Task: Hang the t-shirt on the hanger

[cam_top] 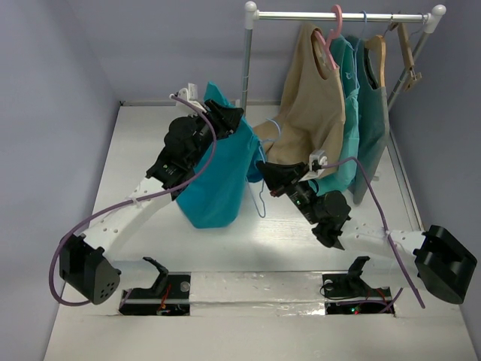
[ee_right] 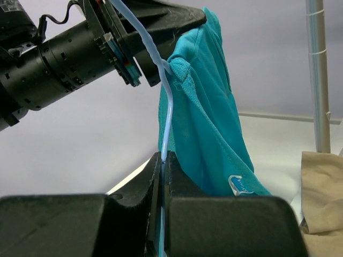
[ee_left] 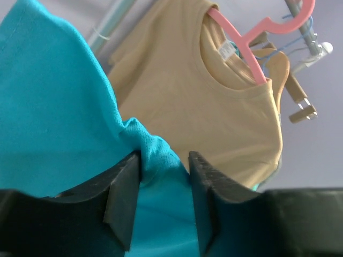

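You're holding the large teal-blue cotton t-shirt point(cam_top: 218, 180) up, in front and to the left of the white metal clothes rail point(cam_top: 338, 15). The left tool point(ee_left: 165, 160) is closing on a bunched fold near the top, so the body is draping toward the white table point(cam_top: 135, 150). The right tool point(ee_right: 163, 160) is pinching tight on the thin light-blue wire hanger point(ee_right: 167, 112), whose wire is reaching up to the shirt's top edge, likely for threading in.

Hanging on the rail: beige shirt point(cam_top: 312, 105) on a thick pink hanger point(cam_top: 331, 37), greener teal tops point(cam_top: 368, 98), wooden hanger point(cam_top: 406, 53). The beige shirt is crowding the right tool. The t-shirt is not on the hanger yet.
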Available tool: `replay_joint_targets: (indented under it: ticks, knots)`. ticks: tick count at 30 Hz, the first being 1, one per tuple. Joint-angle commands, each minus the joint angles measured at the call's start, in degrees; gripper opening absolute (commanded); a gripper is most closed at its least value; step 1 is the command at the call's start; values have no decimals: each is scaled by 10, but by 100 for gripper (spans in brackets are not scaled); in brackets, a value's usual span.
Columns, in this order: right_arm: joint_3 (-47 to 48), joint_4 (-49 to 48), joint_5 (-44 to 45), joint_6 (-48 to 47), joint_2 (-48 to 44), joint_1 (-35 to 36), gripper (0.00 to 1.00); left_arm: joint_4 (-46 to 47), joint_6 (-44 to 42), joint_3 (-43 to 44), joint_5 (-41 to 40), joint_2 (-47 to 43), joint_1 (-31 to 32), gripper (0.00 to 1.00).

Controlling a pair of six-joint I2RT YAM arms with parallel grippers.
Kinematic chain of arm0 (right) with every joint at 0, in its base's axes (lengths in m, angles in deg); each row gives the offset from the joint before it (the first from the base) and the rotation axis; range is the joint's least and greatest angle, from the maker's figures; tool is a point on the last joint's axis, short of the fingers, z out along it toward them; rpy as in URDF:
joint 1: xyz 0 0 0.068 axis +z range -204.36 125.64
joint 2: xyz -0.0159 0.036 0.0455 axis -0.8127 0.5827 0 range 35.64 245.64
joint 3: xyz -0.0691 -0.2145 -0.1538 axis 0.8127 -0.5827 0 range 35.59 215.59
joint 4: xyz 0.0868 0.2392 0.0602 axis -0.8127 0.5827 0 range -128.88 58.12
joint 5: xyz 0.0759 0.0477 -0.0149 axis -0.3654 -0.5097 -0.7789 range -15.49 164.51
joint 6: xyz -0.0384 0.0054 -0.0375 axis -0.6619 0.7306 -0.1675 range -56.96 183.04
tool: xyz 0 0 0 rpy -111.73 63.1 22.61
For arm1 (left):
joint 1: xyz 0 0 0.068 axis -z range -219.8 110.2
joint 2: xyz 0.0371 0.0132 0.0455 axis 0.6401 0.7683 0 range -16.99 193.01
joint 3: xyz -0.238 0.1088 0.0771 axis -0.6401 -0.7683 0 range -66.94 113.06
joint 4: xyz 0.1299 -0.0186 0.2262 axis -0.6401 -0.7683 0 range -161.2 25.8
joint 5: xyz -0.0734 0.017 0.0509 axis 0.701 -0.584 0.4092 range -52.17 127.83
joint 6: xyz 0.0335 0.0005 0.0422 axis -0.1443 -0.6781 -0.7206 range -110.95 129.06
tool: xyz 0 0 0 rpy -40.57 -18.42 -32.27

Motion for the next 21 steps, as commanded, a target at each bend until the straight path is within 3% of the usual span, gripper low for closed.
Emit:
replay_joint_targets:
  ticks: [1, 7, 13, 21]
  knots:
    - [36, -26, 9, -21, -1, -3, 0, 67, 24, -20, 34, -10, 0, 32]
    - [64, -10, 16, -43, 14, -3, 0, 89, 32, -51, 45, -17, 37, 29]
    - [80, -11, 9, -43, 32, -3, 0, 102, 37, -61, 63, -17, 59, 51]
    - [93, 9, -9, -61, 41, -3, 0, 139, 50, -88, 53, -17, 59, 55]
